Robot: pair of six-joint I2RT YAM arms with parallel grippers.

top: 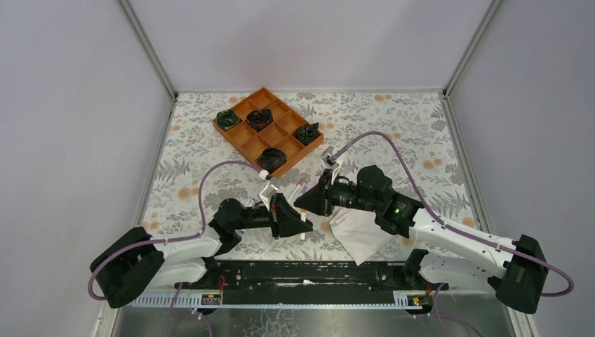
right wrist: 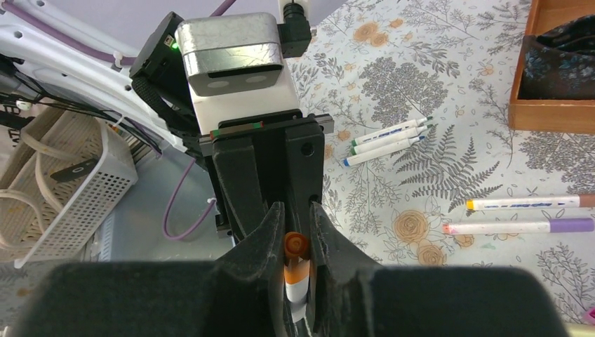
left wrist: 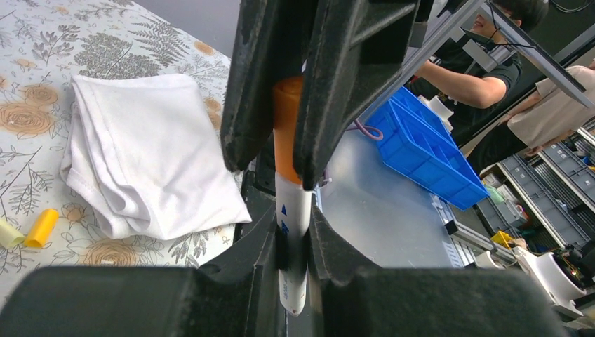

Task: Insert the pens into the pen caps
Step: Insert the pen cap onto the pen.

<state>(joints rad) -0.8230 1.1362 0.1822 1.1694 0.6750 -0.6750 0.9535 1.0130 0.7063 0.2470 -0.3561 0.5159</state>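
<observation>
My left gripper (left wrist: 293,225) is shut on the white barrel of a pen (left wrist: 293,210). My right gripper (right wrist: 296,235) is shut on an orange pen cap (right wrist: 296,246) that sits on this pen's end; the cap also shows in the left wrist view (left wrist: 286,133). In the top view the two grippers (top: 300,222) (top: 304,202) meet tip to tip just left of the folded white cloth (top: 361,235). Three uncapped pens (right wrist: 389,137) lie together on the table. Two pens, one with a purple cap (right wrist: 519,227), lie further right. A yellow cap (left wrist: 41,228) lies beside the cloth.
An orange compartment tray (top: 238,149) holding black objects stands at the back centre. The table's front edge and metal rail run below the grippers. A blue bin (left wrist: 421,147) and a white basket (right wrist: 63,182) stand off the table.
</observation>
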